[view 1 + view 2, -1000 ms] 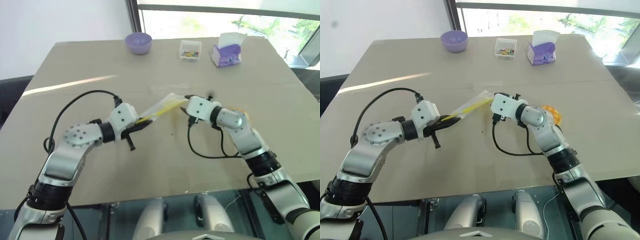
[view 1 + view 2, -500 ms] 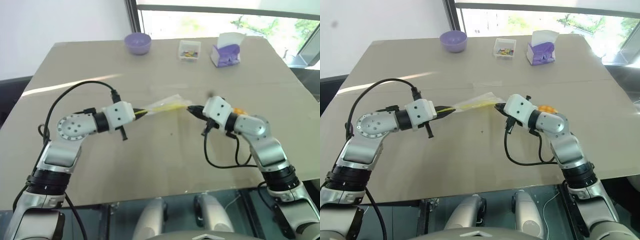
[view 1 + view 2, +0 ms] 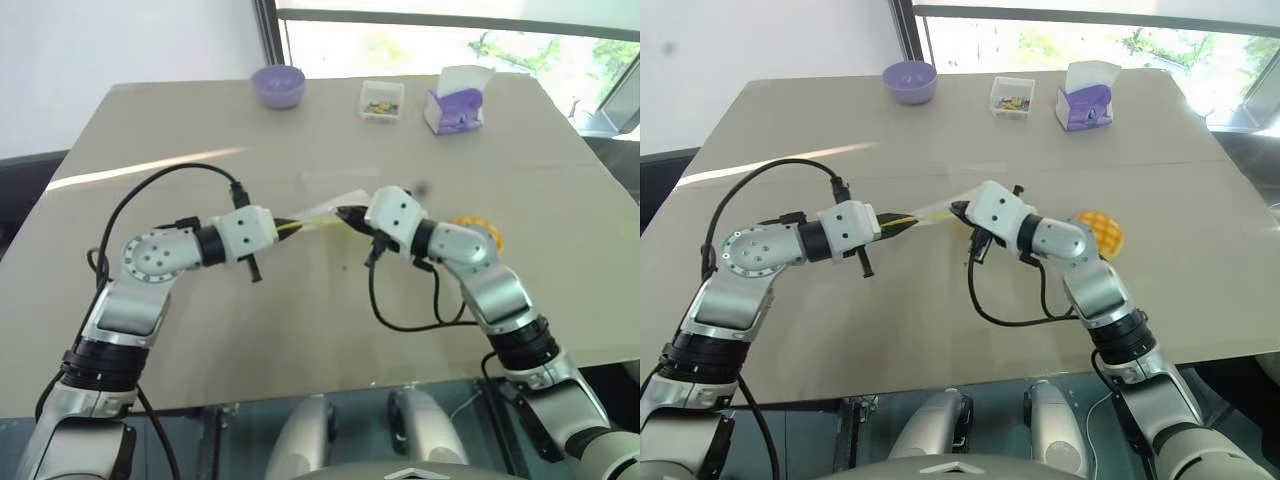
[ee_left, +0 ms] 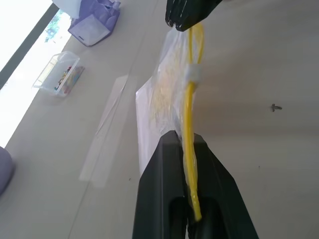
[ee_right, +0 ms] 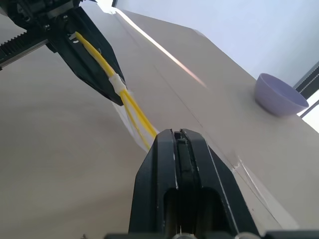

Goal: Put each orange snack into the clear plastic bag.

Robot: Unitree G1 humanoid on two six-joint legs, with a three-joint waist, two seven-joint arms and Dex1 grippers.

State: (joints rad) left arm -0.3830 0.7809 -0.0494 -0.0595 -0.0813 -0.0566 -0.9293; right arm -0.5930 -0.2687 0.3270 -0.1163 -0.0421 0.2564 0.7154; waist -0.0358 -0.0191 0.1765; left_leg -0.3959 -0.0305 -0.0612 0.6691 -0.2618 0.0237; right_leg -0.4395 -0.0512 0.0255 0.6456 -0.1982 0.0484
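Note:
The clear plastic bag (image 3: 318, 212) hangs over the middle of the table, stretched between my two grippers by its yellow seal strip (image 4: 188, 99). At one end of that strip my left gripper (image 3: 283, 226) is shut. My right gripper (image 3: 345, 214) is shut on the bag's other end, close to the left one. The left wrist view has the strip running from my own fingers (image 4: 167, 149) up to the right gripper (image 4: 192, 12). The orange snack (image 3: 477, 236), a domed bun with a grid pattern, lies on the table behind my right forearm.
Along the table's far edge stand a purple bowl (image 3: 277, 85), a small clear box of colourful bits (image 3: 381, 100) and a purple tissue box (image 3: 455, 100). A black cable loops under the right wrist, and another arcs over the left. The tan table (image 3: 300, 330) lies bare toward its near edge.
My right gripper closed on the bag's end and moved left toward my left gripper, shortening the span of bag between them. The orange snack now shows more fully behind the right arm.

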